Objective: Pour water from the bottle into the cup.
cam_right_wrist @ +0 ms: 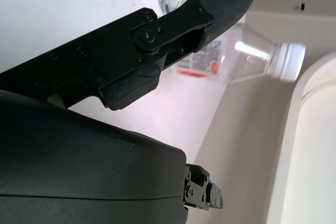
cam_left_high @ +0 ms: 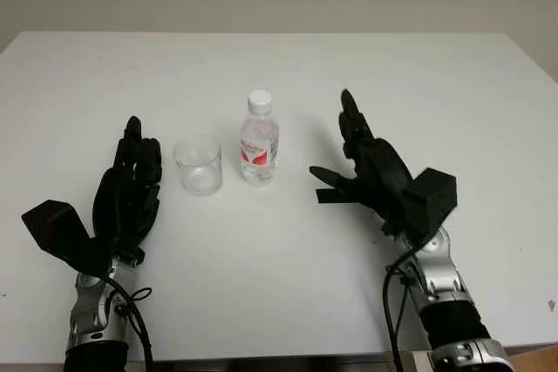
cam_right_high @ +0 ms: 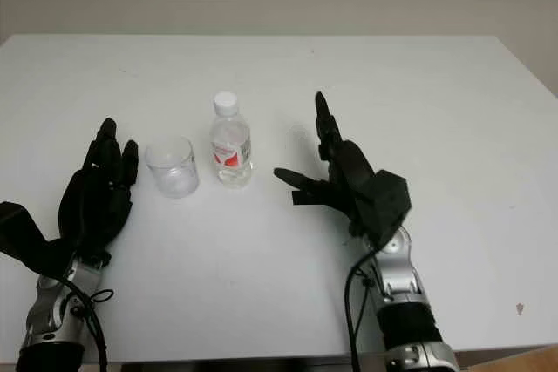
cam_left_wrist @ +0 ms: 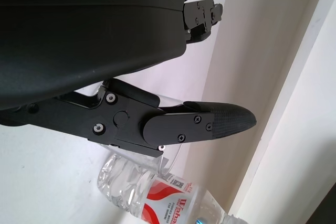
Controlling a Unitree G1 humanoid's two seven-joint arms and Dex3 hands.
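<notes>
A: Standing capped mid-surface (cam_left_high: 366, 302), the small water bottle (cam_left_high: 259, 141) sits just beside the clear plastic cup (cam_left_high: 198, 164). Thin walls; likely light and crushable.

B: Right hand (cam_left_high: 370, 167) is open nearby, holding nothing; grip the labelled middle gently. Left hand (cam_left_high: 129, 185) is open beside the cup.

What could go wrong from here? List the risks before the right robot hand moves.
1. The bottle still has its white cap on, so tilting it would likely pour nothing.
2. The cup stands close beside the bottle; the open right robot hand closing in might knock either over.
3. The open left robot hand flanks the cup and could nudge it.
</notes>
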